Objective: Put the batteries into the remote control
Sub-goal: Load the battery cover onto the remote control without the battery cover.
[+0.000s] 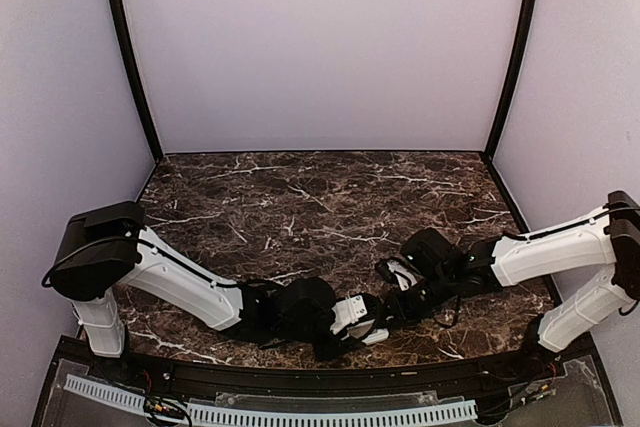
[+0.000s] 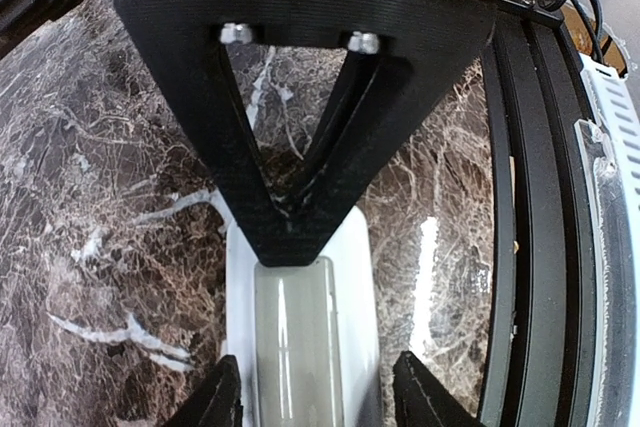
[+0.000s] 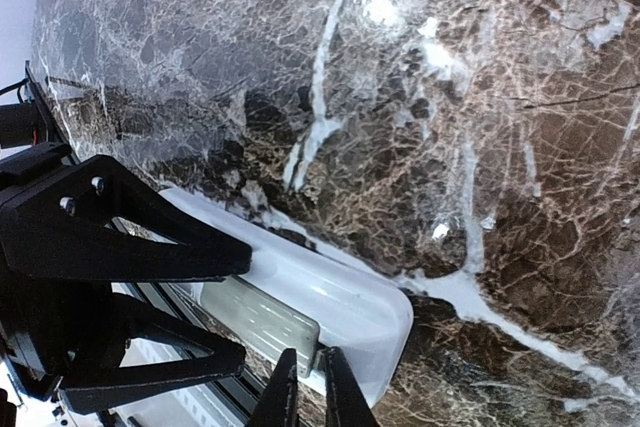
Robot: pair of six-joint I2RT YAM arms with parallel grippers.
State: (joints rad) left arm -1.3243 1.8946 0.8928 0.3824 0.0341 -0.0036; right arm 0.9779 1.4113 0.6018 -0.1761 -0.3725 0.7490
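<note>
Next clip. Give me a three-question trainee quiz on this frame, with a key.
1. True or false: the left gripper has its jaws pressed together.
2. Where is the remote control? A: by the far wall. B: flat on the table near its front edge, between both grippers. C: lifted clear of the table.
3. Which gripper has its fingertips almost touching over the remote's end?
Key: 1 false, it is open and straddles the remote. 2 B. 3 the right gripper.
</note>
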